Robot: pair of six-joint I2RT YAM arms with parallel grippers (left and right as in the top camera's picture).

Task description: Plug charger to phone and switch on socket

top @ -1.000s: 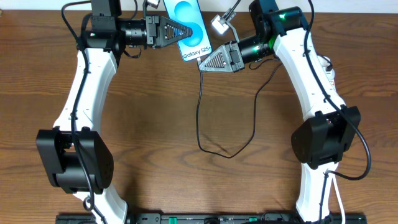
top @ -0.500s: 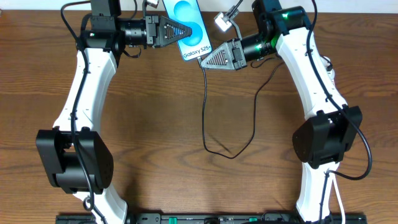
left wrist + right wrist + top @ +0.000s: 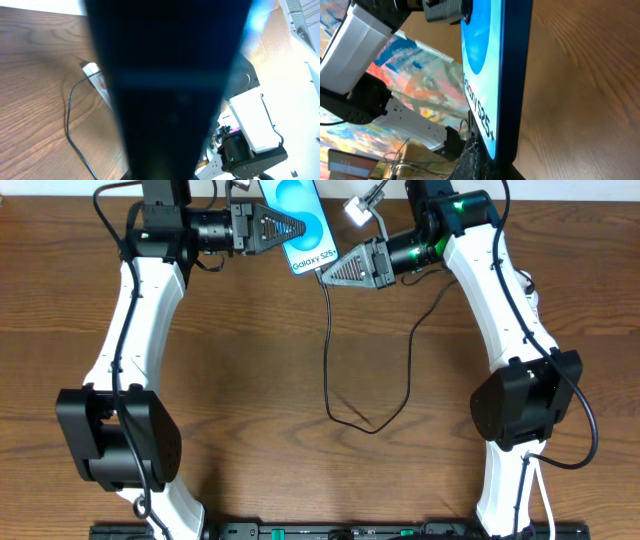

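Clamped shut on the phone (image 3: 312,248) with the left claw (image 3: 296,226), at the far edge of the table (image 3: 250,380), screen up and lit blue. Pinched shut on the tip of the charger (image 3: 327,350) with the right claw (image 3: 326,274), right at the phone's lower edge; cannot tell whether seated in the port.

Against a second ago: brought the right claw farther back and in toward the phone, closing the small gap that stood between them. Nudged the phone slightly back and to the left. Dragged the charger's straight run a little to the right, and the loop lying on the wood likewise. Same grip on both sides, no opening.

From the left wrist: mostly filled by the phone's dark back, with the socket (image 3: 98,80) lying on the table beyond, red marks showing, the charger curving just beside it. From the right wrist: looking along the phone's dark edge, screen lettering readable.
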